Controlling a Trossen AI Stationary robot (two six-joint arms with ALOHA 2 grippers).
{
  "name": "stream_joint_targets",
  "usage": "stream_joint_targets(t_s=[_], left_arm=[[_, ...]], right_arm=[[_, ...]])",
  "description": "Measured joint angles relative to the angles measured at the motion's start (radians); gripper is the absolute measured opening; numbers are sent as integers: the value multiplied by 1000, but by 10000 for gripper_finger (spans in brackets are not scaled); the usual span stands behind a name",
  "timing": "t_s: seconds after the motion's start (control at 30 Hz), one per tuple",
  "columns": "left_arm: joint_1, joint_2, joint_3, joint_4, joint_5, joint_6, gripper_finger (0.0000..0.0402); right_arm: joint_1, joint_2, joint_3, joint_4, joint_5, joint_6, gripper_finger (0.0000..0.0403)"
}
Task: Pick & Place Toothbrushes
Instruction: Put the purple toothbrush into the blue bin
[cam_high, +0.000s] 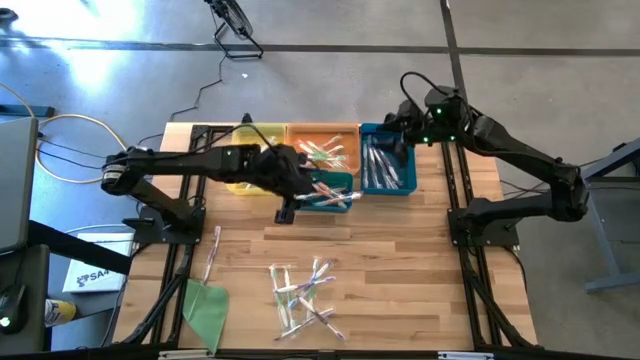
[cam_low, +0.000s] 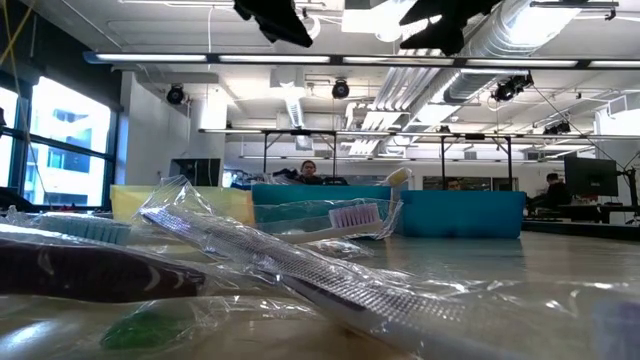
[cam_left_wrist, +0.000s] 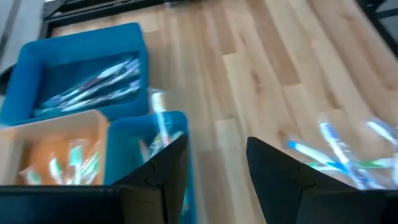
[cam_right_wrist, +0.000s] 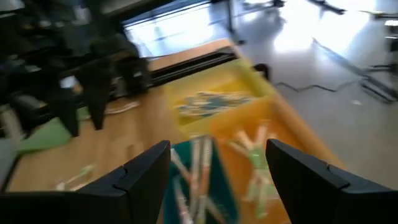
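Wooden worktop (cam_high: 400, 260) is carrying loose toothbrushes (cam_high: 305, 295) at lower centre (some already binned); left claw (cam_high: 285, 215), released, is hovering beside the teal bin (cam_high: 335, 190); right claw (cam_high: 395, 135), released, is hanging above the blue bin (cam_high: 385, 165).

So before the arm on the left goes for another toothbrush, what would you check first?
1. Left gripper empty with jaws apart: ok.
2. Loose pile of clear-wrapped toothbrushes waiting on the wooden table: ok.
3. Small teal plastic bin has room: cannot tell; brushes stick out over its edge.
4. Right gripper clear of the pile, open above the blue plastic bin: ok.
5. Flat green sheet away from the pile: ok.
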Motion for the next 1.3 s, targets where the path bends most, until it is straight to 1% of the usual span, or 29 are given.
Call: stream_joint_targets(t_s=[0.1,0.2,0.27,0.33,0.47,0.53,0.63,0.8,1.0,1.1,1.3], left_arm=[[-36,0,0,0,-1,-24,157],[-68,-18,-1,-21,-16,-17,157],[-87,-46,-1,-40,-59,-15,157],[-106,-79,-1,-72,-131,-14,157],[-166,-159,-1,-99,-307,-13,157],[-201,-199,-1,-112,-375,-13,157],[-254,-244,-5,-123,-433,-16,157],[-325,-322,-79,-105,-510,-36,157],[-361,-382,-201,-40,-522,-62,157],[-361,-412,-255,-3,-511,-68,157],[-361,-482,-349,110,-507,-48,157]], right_arm=[[40,0,0,-6,-25,-10,258],[90,-1,0,-21,-22,-22,258],[126,-1,0,-23,-22,-22,258],[165,-1,0,-23,-13,-23,258],[246,-1,0,-18,80,-18,258],[282,-1,0,-5,130,2,258],[339,0,0,28,180,30,258],[452,38,0,119,265,45,258],[578,110,0,229,345,82,258],[636,156,0,253,393,92,258],[719,223,0,269,477,188,258]])
